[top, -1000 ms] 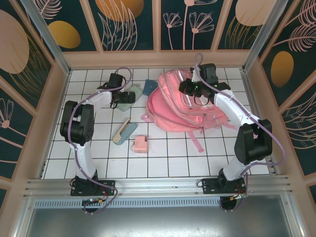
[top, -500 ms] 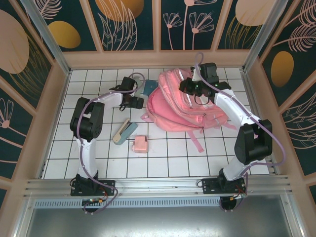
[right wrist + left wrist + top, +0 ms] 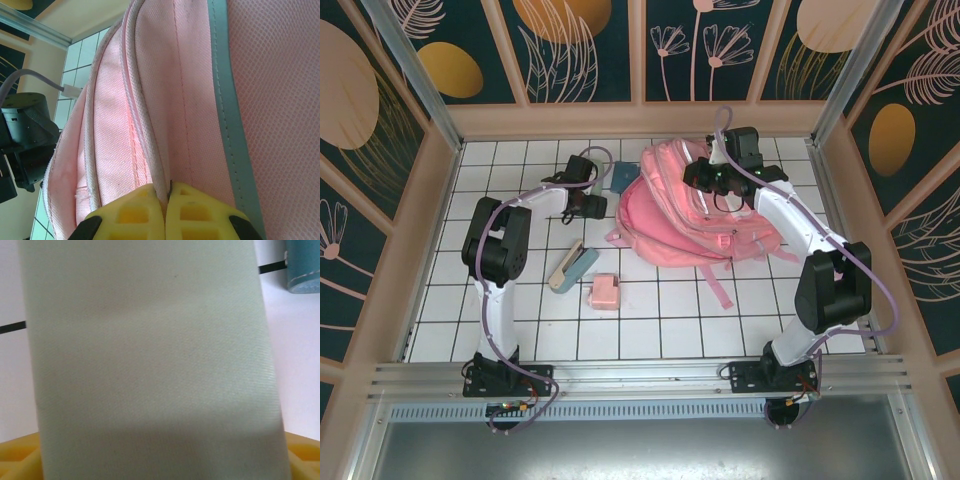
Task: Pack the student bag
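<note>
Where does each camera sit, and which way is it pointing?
Top external: above and behind the bases, looking down on the tiled table and student bag; left arm and right arm show whole.
Left wrist: on the left arm, looking down close at a pale green item; left claw shows yellow fingertips at the bottom corners.
Right wrist: on the right arm, looking along the bag's pink fabric; right claw pinching it.
Shared: the bag, top and right wrist.

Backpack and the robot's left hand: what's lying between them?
In the top view, a teal fabric item lies between the left hand and the pink backpack, right by the bag's edge.
</note>
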Available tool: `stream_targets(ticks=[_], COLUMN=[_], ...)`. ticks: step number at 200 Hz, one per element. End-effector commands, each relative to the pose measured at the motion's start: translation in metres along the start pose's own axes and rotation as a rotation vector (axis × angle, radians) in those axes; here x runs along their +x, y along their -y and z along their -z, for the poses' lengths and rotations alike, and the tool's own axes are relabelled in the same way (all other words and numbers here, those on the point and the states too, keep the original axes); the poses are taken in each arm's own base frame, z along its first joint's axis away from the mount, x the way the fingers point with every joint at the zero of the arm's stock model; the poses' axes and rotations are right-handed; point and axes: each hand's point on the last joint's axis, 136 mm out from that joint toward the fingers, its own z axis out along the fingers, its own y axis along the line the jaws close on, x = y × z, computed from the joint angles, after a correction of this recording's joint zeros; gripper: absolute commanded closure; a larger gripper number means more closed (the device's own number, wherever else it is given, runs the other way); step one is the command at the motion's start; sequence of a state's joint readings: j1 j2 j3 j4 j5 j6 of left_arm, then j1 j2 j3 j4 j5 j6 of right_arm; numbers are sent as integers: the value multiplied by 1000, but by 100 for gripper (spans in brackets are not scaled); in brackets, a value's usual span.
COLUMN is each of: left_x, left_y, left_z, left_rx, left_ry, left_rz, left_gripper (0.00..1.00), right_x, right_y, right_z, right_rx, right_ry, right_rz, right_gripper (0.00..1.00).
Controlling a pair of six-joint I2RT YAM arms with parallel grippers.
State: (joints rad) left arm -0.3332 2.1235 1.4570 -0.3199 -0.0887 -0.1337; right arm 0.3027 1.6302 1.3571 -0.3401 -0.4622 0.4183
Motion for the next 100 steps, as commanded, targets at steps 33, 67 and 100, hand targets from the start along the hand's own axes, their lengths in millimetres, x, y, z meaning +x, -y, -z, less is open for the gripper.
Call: stream_targets(ticks=[33, 67, 100], left_x=[-14, -31, -39], left_y=[-1, 16, 45], left_z=[24, 62, 104], left_rx=[13, 132, 290], left_ry=[40, 115, 173], left_rz=[51, 130, 225], left_gripper=[34, 37, 40], right_x=[-17, -26, -39], right_y=[-23, -28, -36], right_z=[27, 35, 48], right_rx=[-48, -52, -101], right_ry=[84, 108, 146], right_rz=[31, 37, 10], right_gripper=[100, 100, 100])
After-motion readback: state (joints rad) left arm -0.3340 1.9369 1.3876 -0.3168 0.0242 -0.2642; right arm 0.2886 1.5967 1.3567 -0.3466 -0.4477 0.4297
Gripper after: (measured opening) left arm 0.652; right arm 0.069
